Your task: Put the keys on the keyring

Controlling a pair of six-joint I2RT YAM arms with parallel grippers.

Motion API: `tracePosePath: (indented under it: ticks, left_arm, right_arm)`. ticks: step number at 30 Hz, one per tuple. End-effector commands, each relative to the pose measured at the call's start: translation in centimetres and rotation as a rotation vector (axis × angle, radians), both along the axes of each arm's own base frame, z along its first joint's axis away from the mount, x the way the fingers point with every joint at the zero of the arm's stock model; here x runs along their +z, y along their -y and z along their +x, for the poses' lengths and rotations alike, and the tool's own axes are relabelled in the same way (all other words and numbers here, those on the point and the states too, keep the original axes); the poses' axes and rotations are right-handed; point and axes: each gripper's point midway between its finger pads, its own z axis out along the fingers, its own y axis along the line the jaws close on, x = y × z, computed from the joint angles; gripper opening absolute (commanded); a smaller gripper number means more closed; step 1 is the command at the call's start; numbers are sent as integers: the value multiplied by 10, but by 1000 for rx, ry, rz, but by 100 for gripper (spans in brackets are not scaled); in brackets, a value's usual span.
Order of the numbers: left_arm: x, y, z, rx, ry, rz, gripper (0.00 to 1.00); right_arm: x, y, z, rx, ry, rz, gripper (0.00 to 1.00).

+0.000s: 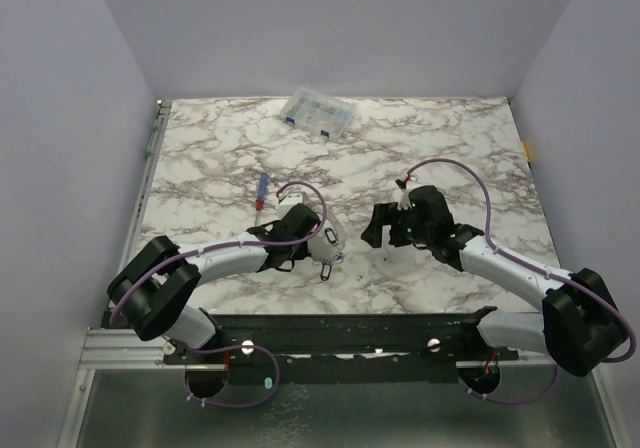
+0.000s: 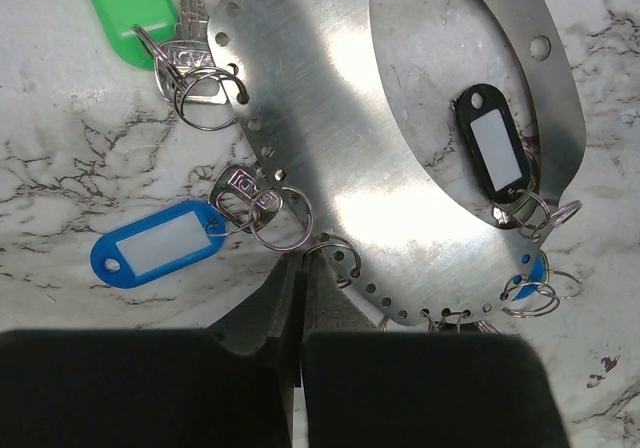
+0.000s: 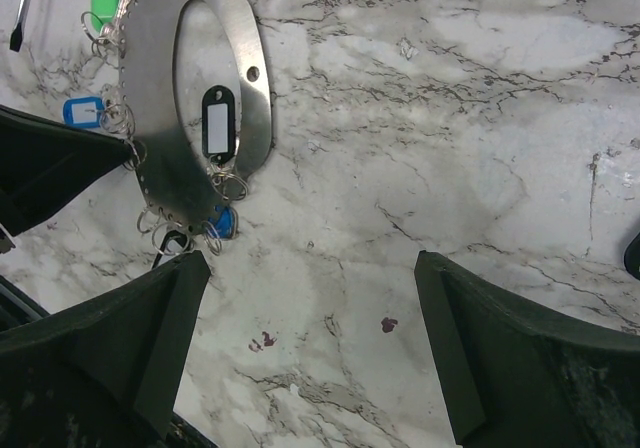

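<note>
The marble desk (image 1: pixel 450 138) looks slick, so the keyring (image 2: pixel 330 118), a flat steel hoop resting just ahead of my left arm, may skate or swing if I pull. My left hand (image 2: pixel 300 368) is clamped on its near rim, a thin pinch that could slip. My right hand (image 3: pixel 312 268) hangs apart, empty. The blue-tagged key (image 2: pixel 155 243) at the rim could snag by its split ring (image 2: pixel 283 215)
</note>
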Motion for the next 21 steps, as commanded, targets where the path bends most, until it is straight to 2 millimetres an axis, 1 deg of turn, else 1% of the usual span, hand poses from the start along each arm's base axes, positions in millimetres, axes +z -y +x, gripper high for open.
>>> tracePosePath:
  ticks: [1,4,6,10,14,17,21]
  left_arm:
    - [-2,9,-17,-110,-65,-9,0]
    - [6,10,-23,-157,-95,11,0]
    - [12,12,-27,-199,-120,23,0]
    - [31,15,-30,-251,-147,39,0]
    - [47,18,-34,-281,-172,40,0]
    - [51,20,-39,-303,-210,41,0]
    - [53,20,-46,-326,-267,60,0]
  right_arm:
    - [0,-6,-4,36,2,16,97]
    - [8,-9,-5,56,16,39,97]
    - [16,-16,-8,96,32,70,97]
    - [32,-29,-14,180,72,134,97]
    - [45,-44,-27,285,158,156,97]
    - [54,-58,-39,341,249,146,97]
    - [59,-75,-56,419,375,132,97]
